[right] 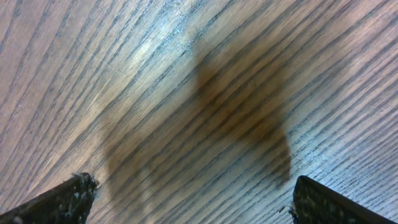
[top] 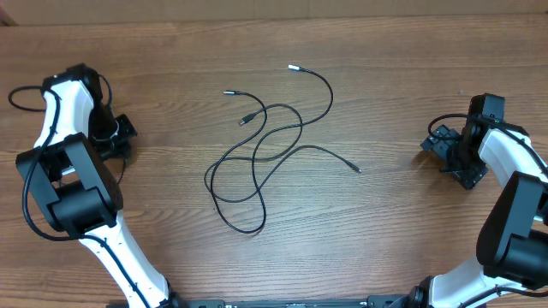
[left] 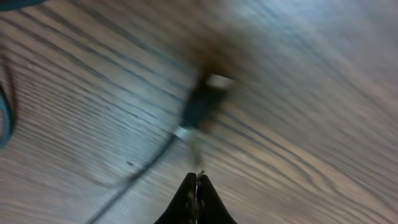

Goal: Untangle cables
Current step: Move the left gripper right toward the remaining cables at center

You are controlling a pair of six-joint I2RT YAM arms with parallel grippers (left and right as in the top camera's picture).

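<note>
Black fingertips of the left gripper [left: 196,185] are pressed tight together, closed on nothing. Just ahead of them sits a blurred dark shape [left: 202,106] with a thin line trailing off it, and I can't tell what it is. Over to the right gripper [right: 193,205]: jaws spread wide, only the wooden table [right: 124,74] between its fingers. And the cables [top: 265,145]? Loosely looped on the wood between the two grippers, well apart from both, plug tips lying free.

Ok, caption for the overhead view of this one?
Loosely tangled black cables lie untouched on the wooden table, left pincer and right pincer well off to either side.
</note>
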